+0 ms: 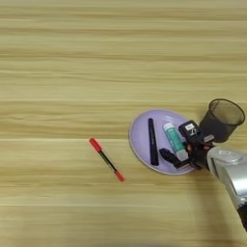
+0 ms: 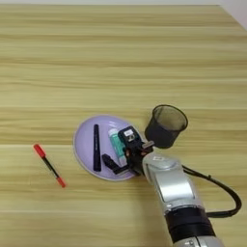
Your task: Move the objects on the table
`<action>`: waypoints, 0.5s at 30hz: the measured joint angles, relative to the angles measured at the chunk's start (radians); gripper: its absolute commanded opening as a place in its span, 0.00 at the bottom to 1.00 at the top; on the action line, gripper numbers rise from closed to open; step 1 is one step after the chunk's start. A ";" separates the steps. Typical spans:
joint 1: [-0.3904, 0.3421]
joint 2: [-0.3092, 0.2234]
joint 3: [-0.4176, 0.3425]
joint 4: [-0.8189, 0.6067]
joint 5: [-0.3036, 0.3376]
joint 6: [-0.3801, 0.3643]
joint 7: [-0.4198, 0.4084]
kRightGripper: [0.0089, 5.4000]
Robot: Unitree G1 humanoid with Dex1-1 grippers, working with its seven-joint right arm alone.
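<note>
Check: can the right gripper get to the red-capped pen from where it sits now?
Probably yes. The red-capped pen lies alone on bare table, left of the purple plate. The right gripper sits over the plate's right side; it would have to pass over the plate and the black pen.

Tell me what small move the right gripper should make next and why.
Probably lift up and away from the purple plate. The right gripper sits low over the plate's near right edge, fingers spread around the white-and-teal tube, which lies on the plate beside the black pen. The red-capped pen lies on the table, a likely next target.
</note>
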 measured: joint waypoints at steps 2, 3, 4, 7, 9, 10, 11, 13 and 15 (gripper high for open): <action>0.001 0.000 -0.006 -0.013 0.004 0.002 0.000 1.00; 0.001 0.001 -0.013 -0.034 0.012 0.003 0.000 1.00; 0.001 0.001 -0.015 -0.041 0.016 0.004 0.000 1.00; 0.013 0.013 -0.017 -0.081 0.030 0.011 0.000 1.00; 0.022 0.016 -0.017 -0.099 0.035 0.003 0.000 1.00; 0.024 0.018 -0.017 -0.113 0.039 -0.011 0.000 1.00; 0.025 0.022 -0.018 -0.121 0.043 -0.019 0.000 1.00; 0.033 0.037 -0.018 -0.149 0.056 -0.050 0.000 1.00; 0.036 0.049 -0.016 -0.158 0.059 -0.079 0.000 1.00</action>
